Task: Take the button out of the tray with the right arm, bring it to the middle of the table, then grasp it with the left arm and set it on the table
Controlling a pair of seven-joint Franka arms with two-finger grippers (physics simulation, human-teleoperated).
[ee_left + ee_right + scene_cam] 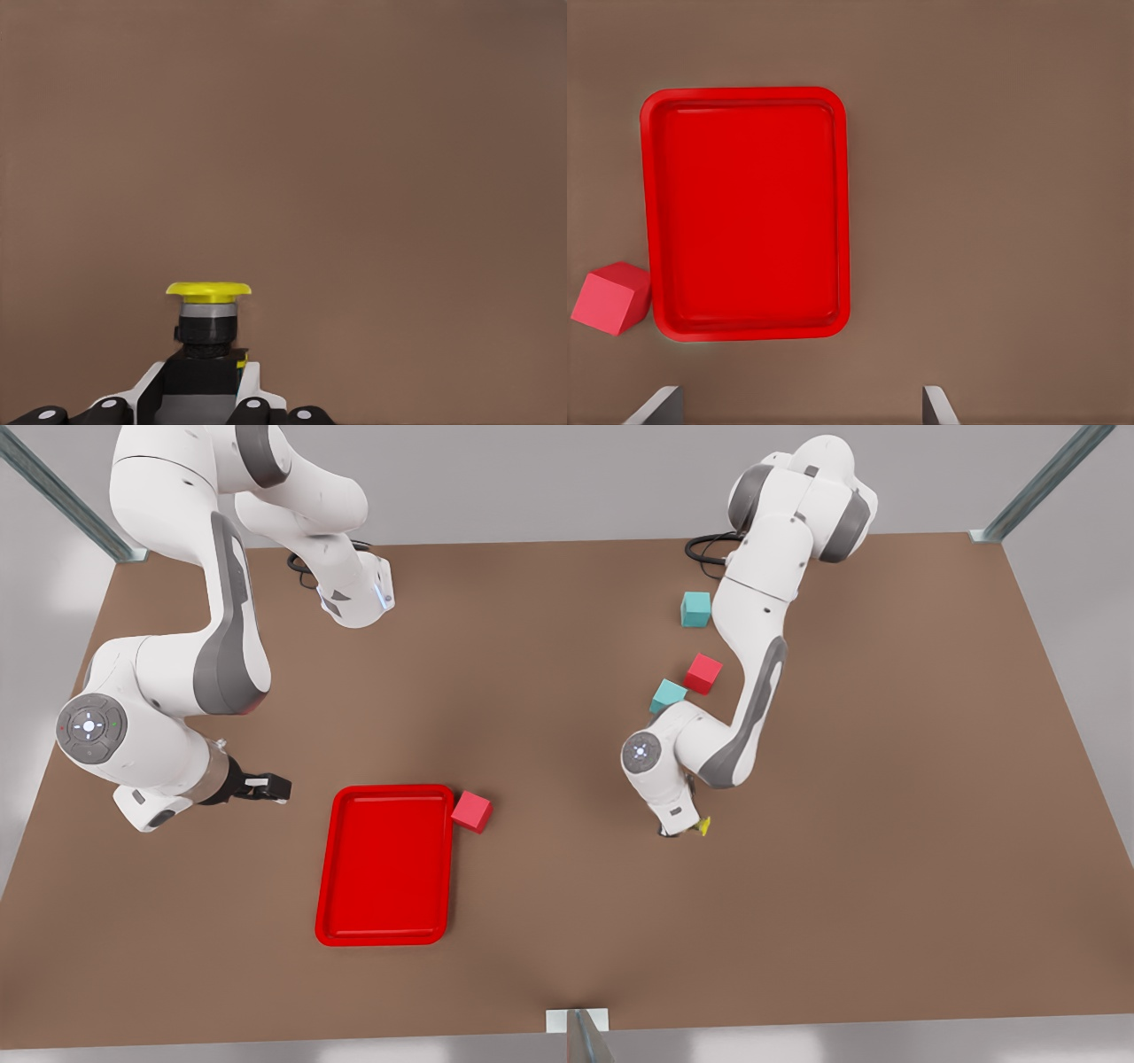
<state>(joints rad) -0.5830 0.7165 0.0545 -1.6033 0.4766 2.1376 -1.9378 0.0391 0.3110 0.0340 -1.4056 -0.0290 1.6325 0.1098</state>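
Nearest in the front view: tray [324, 868], nothing left in it, with a red cube [471, 811] touching its far corner on the front view's right. Just beside the tray on the other side, right end effector [266, 787], released, fingers spread wide in its wrist view, looking down on the tray; waiting, by the look of it.

Well off from the tray toward the front view's right, left end effector [687, 828] low over the surface [886, 850], clenched on the dark body of the button [208, 319], yellow cap poking out beyond the fingertips. Cannot tell whether touching the surface or just above it.

Farther back than the tray, near the left arm's elbow: two teal cubes [667, 695] and a second red cube [702, 673].

Likely risks from here:
- Held cap-outward, so may be lying sideways; once let go, could roll on the round cap rather than settle.
- If released above the surface, could bounce or skid.
- Opening while pressed down hard could flick it away.
- Swinging the elbow on retreat could knock the cubes behind it.
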